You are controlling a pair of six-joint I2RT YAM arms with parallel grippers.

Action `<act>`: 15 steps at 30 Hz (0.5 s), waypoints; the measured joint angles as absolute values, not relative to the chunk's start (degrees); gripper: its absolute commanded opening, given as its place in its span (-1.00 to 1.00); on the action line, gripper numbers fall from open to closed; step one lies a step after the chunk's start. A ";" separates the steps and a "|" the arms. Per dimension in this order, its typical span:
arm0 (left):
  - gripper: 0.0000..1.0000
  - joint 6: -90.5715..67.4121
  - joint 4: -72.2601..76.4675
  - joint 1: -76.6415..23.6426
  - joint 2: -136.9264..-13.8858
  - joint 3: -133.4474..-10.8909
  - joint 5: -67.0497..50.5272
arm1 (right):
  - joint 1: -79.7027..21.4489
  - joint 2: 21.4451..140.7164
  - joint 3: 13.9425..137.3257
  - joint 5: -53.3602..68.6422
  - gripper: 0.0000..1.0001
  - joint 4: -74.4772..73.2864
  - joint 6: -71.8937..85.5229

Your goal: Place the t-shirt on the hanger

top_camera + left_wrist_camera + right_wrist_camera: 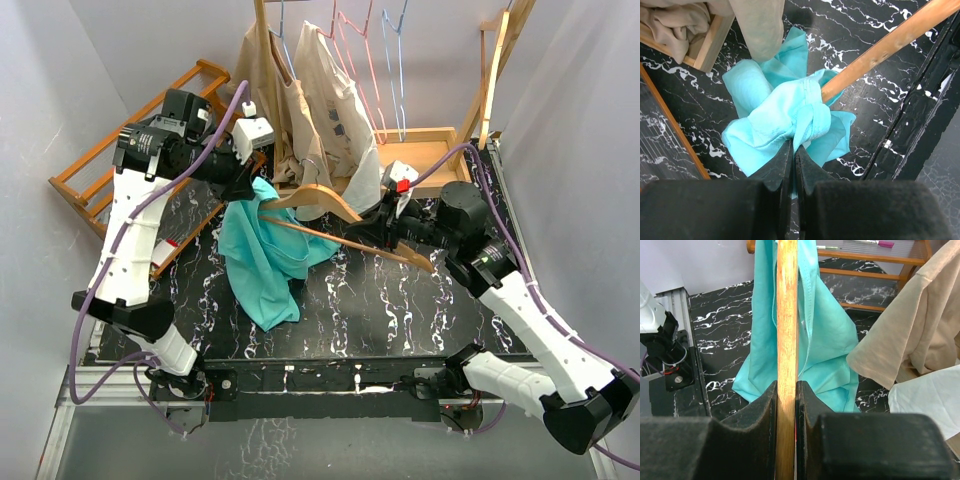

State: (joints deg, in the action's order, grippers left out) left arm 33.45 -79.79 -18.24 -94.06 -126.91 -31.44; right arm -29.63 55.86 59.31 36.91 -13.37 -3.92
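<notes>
Left tool (792, 150) pinches the limp t-shirt (775, 115); right tool (786, 389), at three o'clock, clamps the stiff hanger (786, 315); hems likely grip best.

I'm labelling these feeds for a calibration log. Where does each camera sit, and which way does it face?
Top external: fixed above and behind the arm bases, looking down on the marbled table; both arms show.
Left wrist: on the left arm, looking down past the left gripper, shut on the t-shirt.
Right wrist: on the right arm, looking along the hanger, clamped in the right gripper.
Shared: all three show the t-shirt and the hanger.
</notes>
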 measured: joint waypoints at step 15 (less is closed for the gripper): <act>-1.00 33.43 -80.23 -18.24 -94.30 -126.43 -31.00 | -29.63 56.12 59.24 39.00 -0.84 -10.00 -4.16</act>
State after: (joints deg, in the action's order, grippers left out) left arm 33.43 -80.23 -18.24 -94.30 -126.43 -31.00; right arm -29.63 56.12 59.24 39.00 -10.00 -4.16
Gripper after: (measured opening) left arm 0.010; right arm 0.161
